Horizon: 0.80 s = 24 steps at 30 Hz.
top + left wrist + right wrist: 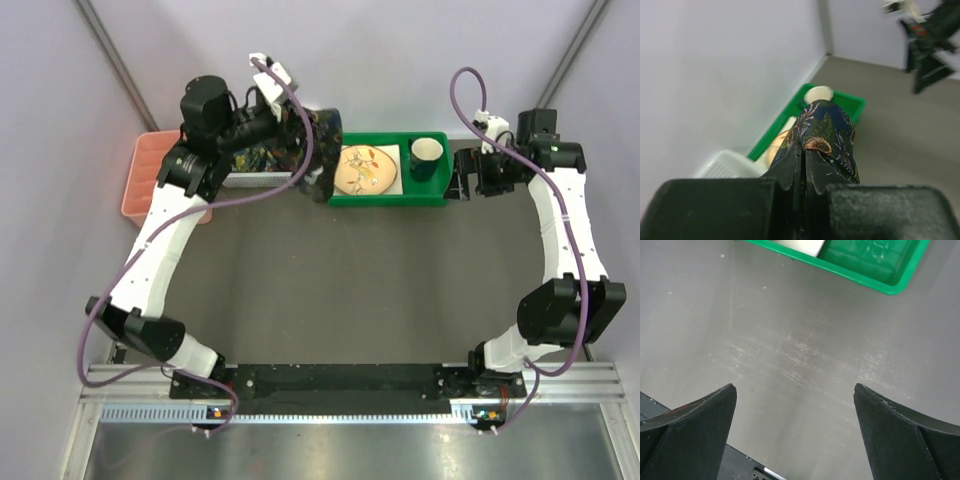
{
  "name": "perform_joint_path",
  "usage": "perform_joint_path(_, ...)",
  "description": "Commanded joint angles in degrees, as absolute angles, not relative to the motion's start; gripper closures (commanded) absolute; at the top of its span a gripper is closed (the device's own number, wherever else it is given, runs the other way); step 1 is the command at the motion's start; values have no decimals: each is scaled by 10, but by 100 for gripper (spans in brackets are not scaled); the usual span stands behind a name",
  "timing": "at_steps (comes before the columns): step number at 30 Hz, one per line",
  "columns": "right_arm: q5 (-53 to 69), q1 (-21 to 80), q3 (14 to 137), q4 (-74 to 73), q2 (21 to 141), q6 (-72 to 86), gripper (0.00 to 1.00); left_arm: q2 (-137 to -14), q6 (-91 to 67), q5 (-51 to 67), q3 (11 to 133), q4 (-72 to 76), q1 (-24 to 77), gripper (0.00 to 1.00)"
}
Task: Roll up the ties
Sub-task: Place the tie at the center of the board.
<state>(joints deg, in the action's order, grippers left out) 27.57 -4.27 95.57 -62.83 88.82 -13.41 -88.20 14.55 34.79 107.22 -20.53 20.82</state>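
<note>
Patterned tie (826,131) clamped in left hand (803,152), beside left end of green tray (390,197); right hand (794,390) spread apart, empty. Tray holds plate (366,168), cup (426,154); pink basket (140,178) contents unclear.

The tie (826,131) is looking like smooth woven cloth with a faint sheen and a dense print. The left tool (803,159) pinching it is showing matt black plastic fingers (820,172), and the right tool (794,390) is wearing the same dull black finish. The green tray (880,275) is gleaming as glossy moulded plastic. In front of the tray, the surface (790,340) is appearing matt grey, scuffed with pale scratches. Left of the tray, a white basket (725,167) is showing as ribbed plastic.
</note>
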Motion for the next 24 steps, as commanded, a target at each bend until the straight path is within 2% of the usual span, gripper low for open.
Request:
perform_joint_path(1,314,-40,963,-632,856,-142,1,-811,91,413,1035,-221,232,100)
perform_joint_path(7,330,-40,950,-635,842,-145,1,-757,113,441,1014,-281,229,100)
perform_joint_path(11,345,-39,940,-637,847,-147,1,-732,146,421,985,-372,229,100)
perform_joint_path(17,357,-39,926,-654,860,-163,1,-686,163,296,808,-374,229,100)
perform_joint_path(22,364,-39,909,-677,870,-185,1,-697,187,167,730,-402,226,100)
perform_joint_path(24,360,-39,903,-679,869,-192,1,-685,208,166,698,-402,222,100)
